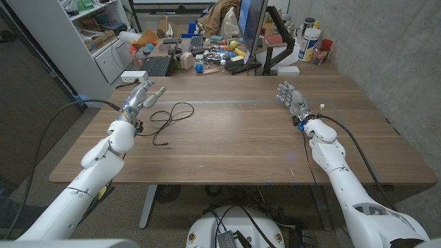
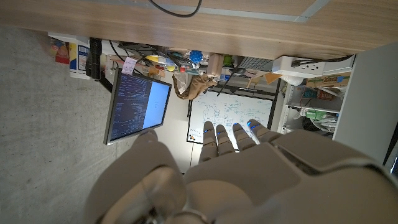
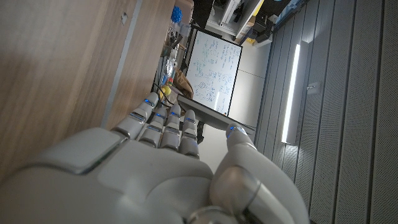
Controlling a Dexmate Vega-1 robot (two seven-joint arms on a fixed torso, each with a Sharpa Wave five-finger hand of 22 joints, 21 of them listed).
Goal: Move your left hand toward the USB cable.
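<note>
A thin black USB cable (image 1: 170,118) is seen lying loose on the wooden table (image 1: 241,145), curled into a couple of loops on the robot's left half of the tabletop, with one end trailing toward the near edge. The left hand (image 1: 140,96) is found just beside the cable, on its outer side, with its fingers (image 1: 153,89) stretched forward and slightly apart; nothing is held in it, and no contact with the cable can be made out. In the left wrist view the palm side of the same hand (image 2: 230,168) is shown with its fingertips (image 2: 222,133) extended and empty, and a short arc of the cable (image 2: 177,9) is caught on the table surface beyond them. The right hand (image 1: 292,98) is placed well apart from the cable, on the other half of the table, with its fingers straight and a little spread and nothing gripped. The right wrist view confirms this: the hand (image 3: 168,162) is seen open over bare wood. Behind the table, a cluttered desk with a monitor (image 1: 252,26) and a keyboard (image 1: 156,65) is visible.
</note>
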